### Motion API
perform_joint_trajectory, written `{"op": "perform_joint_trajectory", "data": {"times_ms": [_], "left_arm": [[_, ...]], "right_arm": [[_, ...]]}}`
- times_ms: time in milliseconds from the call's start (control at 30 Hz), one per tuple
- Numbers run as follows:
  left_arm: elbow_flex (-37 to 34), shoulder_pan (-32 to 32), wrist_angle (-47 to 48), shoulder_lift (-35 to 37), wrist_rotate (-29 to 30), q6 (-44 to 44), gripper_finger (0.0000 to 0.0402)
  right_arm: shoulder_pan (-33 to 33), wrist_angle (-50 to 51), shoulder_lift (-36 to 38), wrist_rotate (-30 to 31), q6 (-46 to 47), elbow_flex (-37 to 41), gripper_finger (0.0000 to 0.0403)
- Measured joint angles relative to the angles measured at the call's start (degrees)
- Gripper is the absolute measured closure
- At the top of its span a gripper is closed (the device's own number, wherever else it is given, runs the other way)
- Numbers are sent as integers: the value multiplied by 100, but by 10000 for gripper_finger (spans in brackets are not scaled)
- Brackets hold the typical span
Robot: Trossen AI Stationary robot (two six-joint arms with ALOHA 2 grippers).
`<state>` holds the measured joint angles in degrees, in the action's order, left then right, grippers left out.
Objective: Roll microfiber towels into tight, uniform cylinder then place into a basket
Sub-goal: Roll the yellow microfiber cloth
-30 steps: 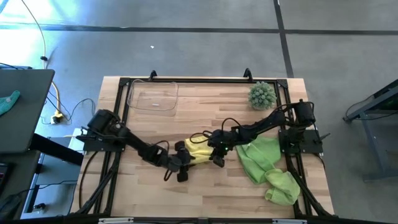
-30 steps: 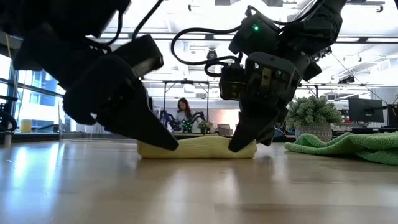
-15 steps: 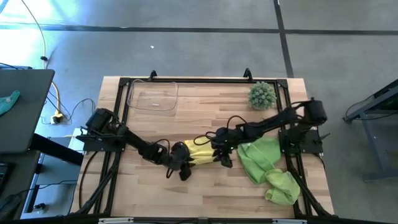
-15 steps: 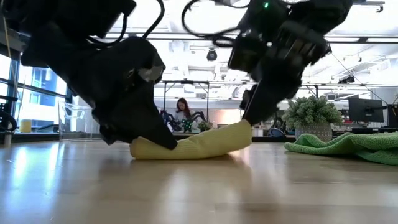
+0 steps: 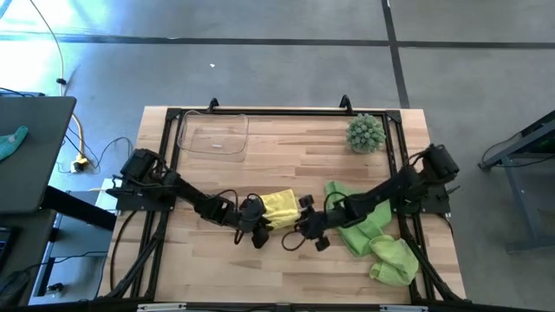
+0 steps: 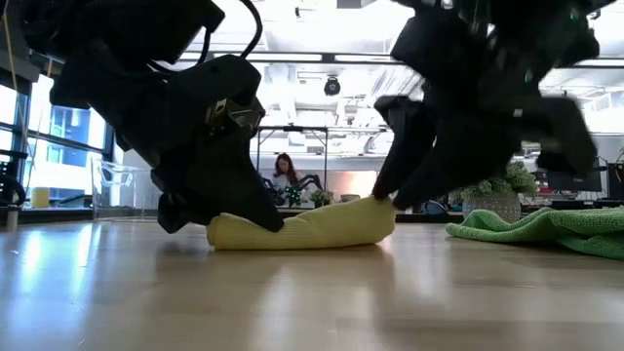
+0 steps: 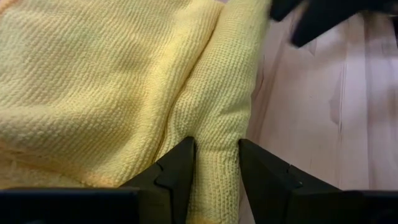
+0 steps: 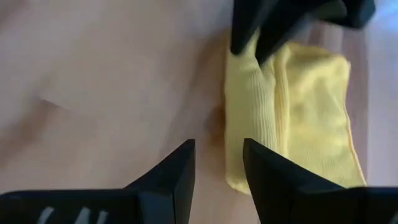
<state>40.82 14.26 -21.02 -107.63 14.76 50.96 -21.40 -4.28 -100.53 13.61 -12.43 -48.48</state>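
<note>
While the left gripper point(image 7: 216, 163) straddles the yellow towel's point(image 5: 279, 208) rolled edge, the right gripper point(image 8: 217, 163) hangs empty, fingers apart. Unheld, that roll could spring loose.

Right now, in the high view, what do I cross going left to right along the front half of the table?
Left gripper, part open around the yellow towel's roll → right gripper, open, empty, just off the towel → the two green towels by the right arm's base.

Plant point(image 5: 365, 133) behind towels point(image 5: 371, 227); basket point(image 5: 213, 134) far left corner.
</note>
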Motion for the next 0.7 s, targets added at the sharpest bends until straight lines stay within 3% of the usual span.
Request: {"op": "perform_joint_trajectory", "data": {"times_ms": [467, 700], "left_arm": [[-11, 2, -37, 0, 15, -9, 280], [-11, 2, -39, 0, 20, -9, 280]], "right_arm": [[82, -517, -379, 96, 107, -10, 272], [265, -543, -385, 92, 264, -11, 233]]}}
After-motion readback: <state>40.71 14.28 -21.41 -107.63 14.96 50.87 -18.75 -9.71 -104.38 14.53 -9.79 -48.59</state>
